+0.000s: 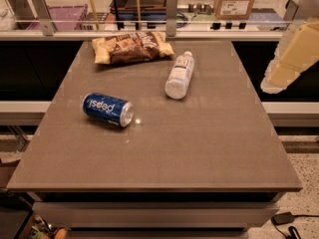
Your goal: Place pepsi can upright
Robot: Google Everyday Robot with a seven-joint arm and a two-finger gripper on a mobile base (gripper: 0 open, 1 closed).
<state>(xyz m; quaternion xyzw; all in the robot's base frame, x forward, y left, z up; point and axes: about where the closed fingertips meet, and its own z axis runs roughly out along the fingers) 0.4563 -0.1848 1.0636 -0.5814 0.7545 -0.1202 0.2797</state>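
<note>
The pepsi can [108, 109] is blue with white lettering and silver ends. It lies on its side on the left part of the brown table [164, 153], with its lettering upside down and one silver end facing right. My gripper [274, 83] hangs at the right edge of the view, beyond the table's right side and far from the can. It holds nothing that I can see.
A clear plastic water bottle [179, 75] with a white label lies on its side right of centre. A brown and yellow chip bag [132, 47] lies at the back. A counter with a glass rail, a cardboard box [235, 1] and trays runs behind the table.
</note>
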